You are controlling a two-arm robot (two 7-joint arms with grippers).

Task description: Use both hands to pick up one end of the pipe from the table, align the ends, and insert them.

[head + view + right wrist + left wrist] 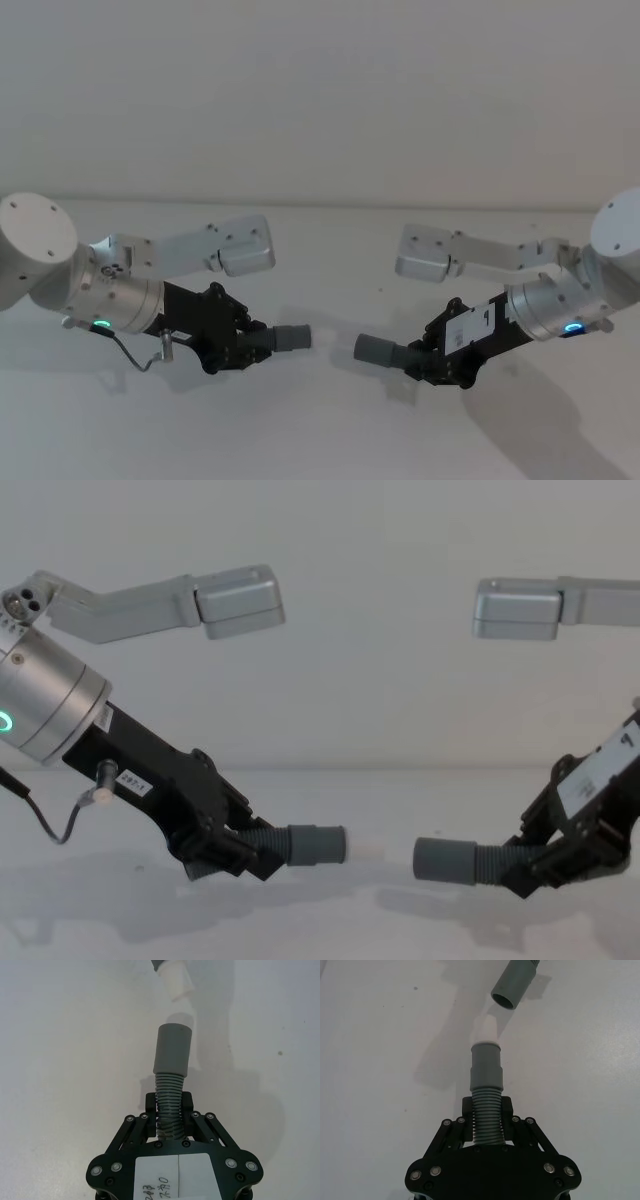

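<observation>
Above plain white table (320, 430), two cuffed pipe (300, 845) ends apart

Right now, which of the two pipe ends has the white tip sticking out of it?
The cuff in the left gripper: a white tip projects from that left cuff. The right gripper holds the right cuff, a plain open mouth.

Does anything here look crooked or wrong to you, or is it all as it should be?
Nothing looks damaged. The left gripper and right gripper each hold a ribbed hose piece above the table. The left cuff, with its white tip, and the right cuff face each other across a gap, slightly out of line.
</observation>
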